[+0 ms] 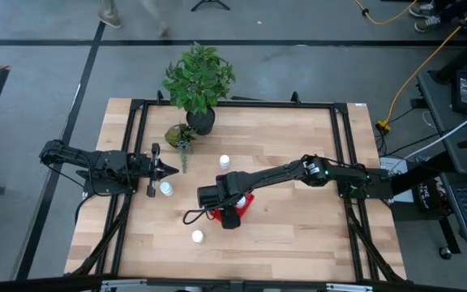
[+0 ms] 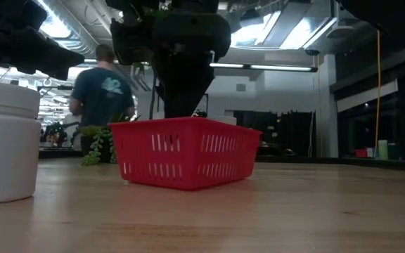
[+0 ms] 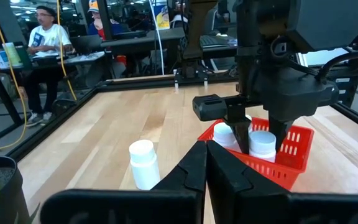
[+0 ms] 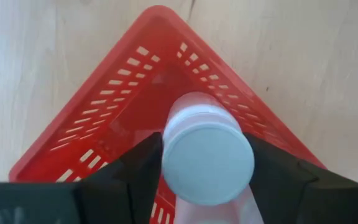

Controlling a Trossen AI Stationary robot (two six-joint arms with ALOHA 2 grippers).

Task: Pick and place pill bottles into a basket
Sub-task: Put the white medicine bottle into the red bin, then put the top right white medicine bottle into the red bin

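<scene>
Right gripper (image 4: 207, 163) over red basket (image 1: 247, 199), fingers flanking pill bottle (image 4: 207, 152), grip apparently loosening to drop it inside beside another bottle (image 3: 224, 134). Left gripper (image 1: 171, 169) closed, empty, waiting table-left. 3 bottles remain on table: (image 1: 224, 161), (image 1: 166, 188), (image 1: 197, 237).

Basket (image 4: 104, 118) bright red, slotted lattice walls; pill bottles (image 3: 143, 163) white, white caps; table (image 1: 298, 235) pale wood.

Robotics lab: framed wooden table (image 1: 290, 235), taped floor, trailing cables, people at desks, exposed-ceiling lights.
</scene>
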